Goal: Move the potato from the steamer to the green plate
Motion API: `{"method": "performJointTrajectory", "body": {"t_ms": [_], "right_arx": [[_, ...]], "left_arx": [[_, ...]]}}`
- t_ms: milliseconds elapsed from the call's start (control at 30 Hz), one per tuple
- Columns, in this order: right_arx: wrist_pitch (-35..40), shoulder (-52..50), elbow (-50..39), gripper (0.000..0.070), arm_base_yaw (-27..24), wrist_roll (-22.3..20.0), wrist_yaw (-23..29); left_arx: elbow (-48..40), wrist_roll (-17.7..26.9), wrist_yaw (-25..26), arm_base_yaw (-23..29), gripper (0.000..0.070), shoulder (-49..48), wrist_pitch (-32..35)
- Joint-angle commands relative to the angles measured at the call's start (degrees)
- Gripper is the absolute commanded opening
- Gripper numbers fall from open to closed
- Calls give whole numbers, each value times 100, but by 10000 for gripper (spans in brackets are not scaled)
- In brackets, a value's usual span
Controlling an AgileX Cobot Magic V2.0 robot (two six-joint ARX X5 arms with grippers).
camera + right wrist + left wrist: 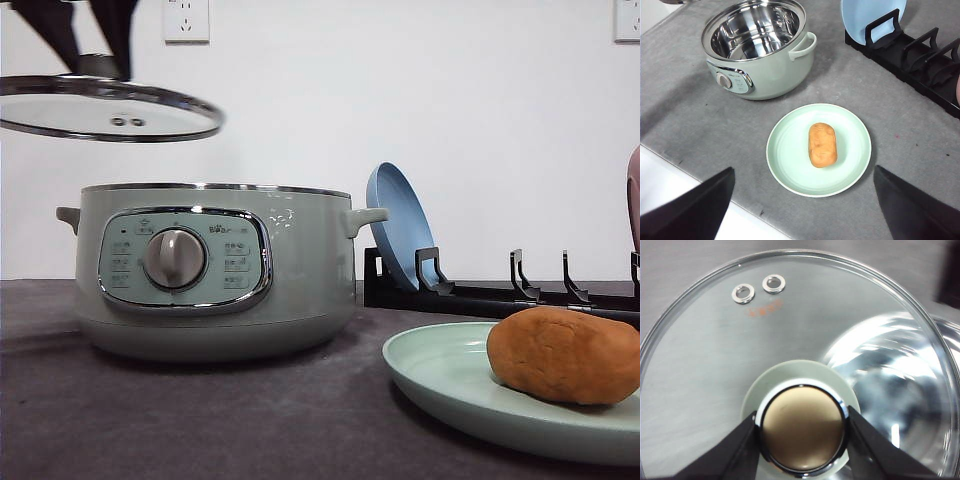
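The orange-brown potato (822,144) lies in the middle of the pale green plate (790,165), also seen at the front right as potato (566,354) on green plate (440,375). The sage-green steamer (210,268) stands open, its steel bowl (757,31) empty. Its glass lid (105,108) hangs above the steamer's left side, and my left gripper (802,420) is shut on the lid's knob (802,432). My right gripper (802,200) is open, high above the plate, with nothing between its fingers.
A black dish rack (500,295) stands behind the plate with a blue plate (398,225) upright in its left slot. The grey table's near edge (715,200) runs close to the green plate.
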Motion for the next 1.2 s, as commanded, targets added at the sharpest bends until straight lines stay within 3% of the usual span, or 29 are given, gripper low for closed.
{"method": "performJointTrajectory", "body": {"t_ms": [0,267,467,1167], "right_arx": [[50,11,92,560,28,63,17],[50,11,92,560,28,63,22],[50,11,92,560,28,63,24],[48,11,92,560,28,66,28]], "left_arx": [[267,2,28,-174,0,-4,142],[267,34,28,-987,0,-4,149],[267,46,28,-1304,0,9,152],[243,28,28,-1415,0,551,101]]}}
